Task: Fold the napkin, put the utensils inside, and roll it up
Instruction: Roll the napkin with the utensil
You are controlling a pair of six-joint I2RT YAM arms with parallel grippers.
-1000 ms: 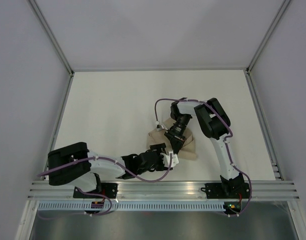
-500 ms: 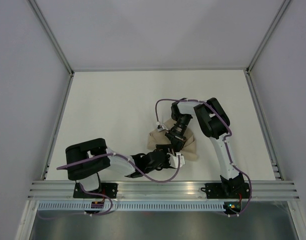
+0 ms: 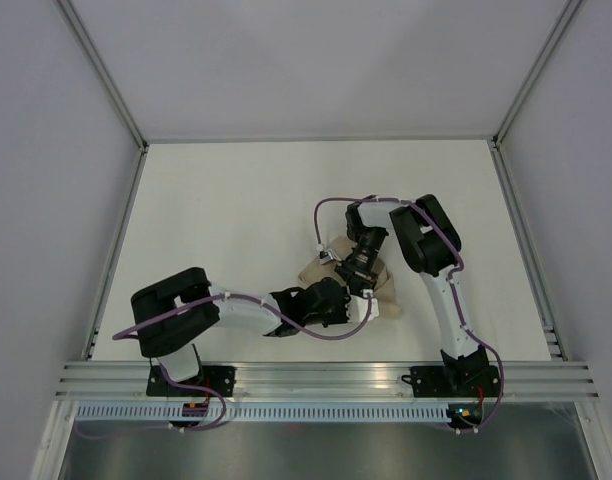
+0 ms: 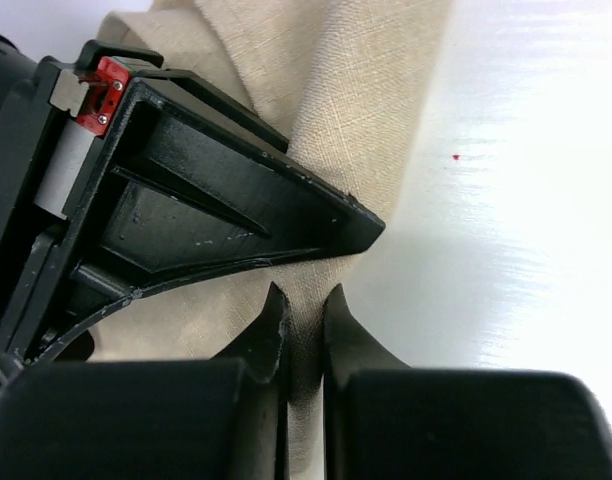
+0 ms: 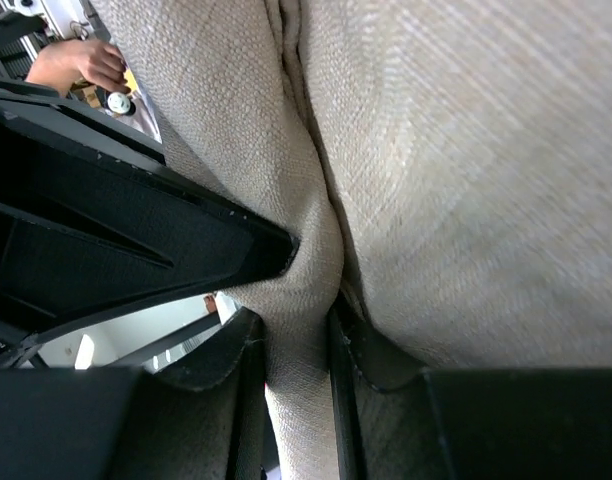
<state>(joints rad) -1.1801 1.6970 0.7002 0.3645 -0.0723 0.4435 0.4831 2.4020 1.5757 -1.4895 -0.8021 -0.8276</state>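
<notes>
The beige napkin (image 3: pixel 387 287) lies bunched on the white table, between the two arms. My left gripper (image 3: pixel 354 303) reaches in from the left and is shut on a thin upright fold of the cloth (image 4: pixel 304 330). My right gripper (image 3: pixel 362 282) comes down from above and is shut on a thick fold of the same napkin (image 5: pixel 298 340). The two grippers sit almost against each other. In the left wrist view the right gripper's black finger (image 4: pixel 236 200) crosses over the cloth (image 4: pixel 356 100). The utensils are hidden.
The white table (image 3: pixel 236 220) is bounded by grey walls with metal frame posts at the left (image 3: pixel 116 250) and right (image 3: pixel 521 240). An aluminium rail (image 3: pixel 326 378) carrying both arm bases runs along the near edge.
The left arm swung right and forward up to the napkin, and its jaws closed on a fold of cloth. The right arm kept its grip and barely moved.
</notes>
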